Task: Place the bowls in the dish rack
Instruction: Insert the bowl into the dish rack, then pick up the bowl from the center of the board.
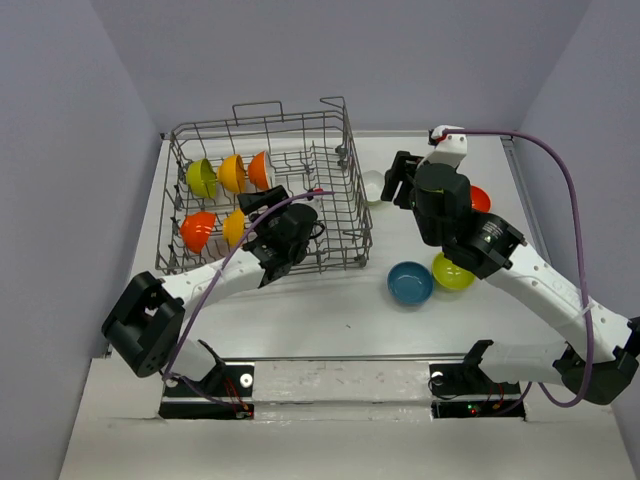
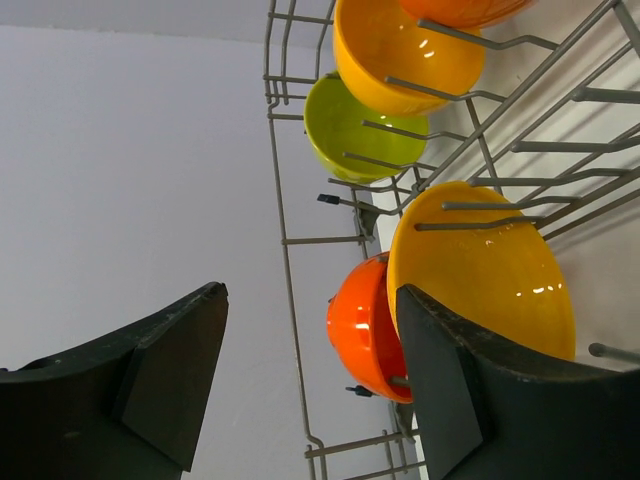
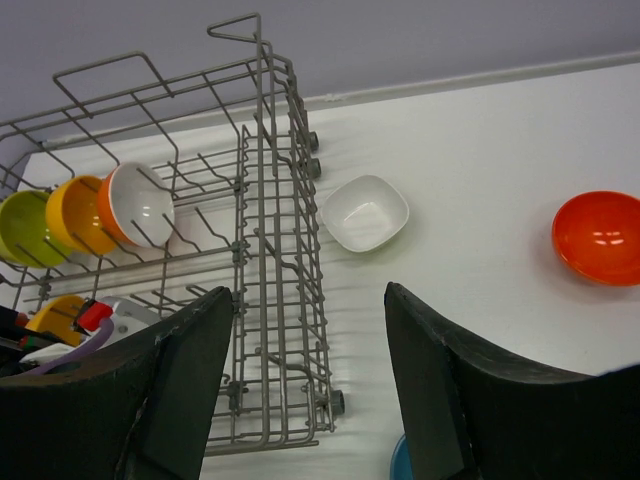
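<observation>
We see a white table (image 1: pixel 300 320) with a big grey wire dish rack (image 1: pixel 320 165) standing on its far left part. Five bowls already stand on edge between the rack's tines. In the back row are a green bowl (image 1: pixel 202 177), a yellow bowl (image 1: pixel 232 173) and an orange-backed bowl (image 1: pixel 260 170). In the front row are a red bowl (image 1: pixel 197 231) and a second yellow bowl (image 2: pixel 480 270). Four bowls are left on the table to the right of the rack. A white bowl (image 3: pixel 365 212) lies just beside the rack's right wall, and a second red bowl (image 3: pixel 600 237) lies farther right. Nearer the arms, a blue bowl (image 1: pixel 410 283) and a second green bowl (image 1: pixel 452 272) sit side by side. We judge the job a little over half done, with those four to go. The left gripper (image 2: pixel 310 300) is inside the rack by the front row, its jaws wide apart with nothing between them. One finger (image 2: pixel 470 390) sits just beside the second yellow bowl, and we cannot tell whether it touches. The right gripper (image 3: pixel 308 295) hangs over the table near the white bowl. Its jaws are also spread and empty, gripping nothing.
</observation>
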You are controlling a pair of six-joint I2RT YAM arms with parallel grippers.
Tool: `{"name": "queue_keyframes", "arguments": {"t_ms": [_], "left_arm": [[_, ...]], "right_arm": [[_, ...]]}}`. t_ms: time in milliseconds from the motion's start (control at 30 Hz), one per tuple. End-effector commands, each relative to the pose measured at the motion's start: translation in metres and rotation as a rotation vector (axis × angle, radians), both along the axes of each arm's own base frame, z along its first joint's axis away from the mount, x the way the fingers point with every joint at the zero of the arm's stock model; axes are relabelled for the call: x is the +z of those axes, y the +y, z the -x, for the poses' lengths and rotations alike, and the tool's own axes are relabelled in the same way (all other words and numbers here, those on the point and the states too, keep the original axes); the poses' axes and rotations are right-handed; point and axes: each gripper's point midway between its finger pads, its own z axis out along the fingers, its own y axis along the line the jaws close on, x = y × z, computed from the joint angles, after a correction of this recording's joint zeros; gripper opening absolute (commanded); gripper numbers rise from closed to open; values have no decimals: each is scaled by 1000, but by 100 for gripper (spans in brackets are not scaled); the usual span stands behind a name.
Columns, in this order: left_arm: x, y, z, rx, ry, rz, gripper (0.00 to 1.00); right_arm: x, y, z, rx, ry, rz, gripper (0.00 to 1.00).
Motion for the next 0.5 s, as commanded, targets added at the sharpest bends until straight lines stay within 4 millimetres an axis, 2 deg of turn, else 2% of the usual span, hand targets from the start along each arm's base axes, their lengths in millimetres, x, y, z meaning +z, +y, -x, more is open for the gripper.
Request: {"name": "queue_keyframes", "arguments": {"t_ms": [0, 467], "left_arm": [[20, -5, 3, -18, -47, 73, 81], [28, -19, 7, -77, -64, 152, 82]], "right_arm": [[17, -2, 1, -17, -28, -25, 68], [10, -4, 1, -35, -12, -9, 68]]}}
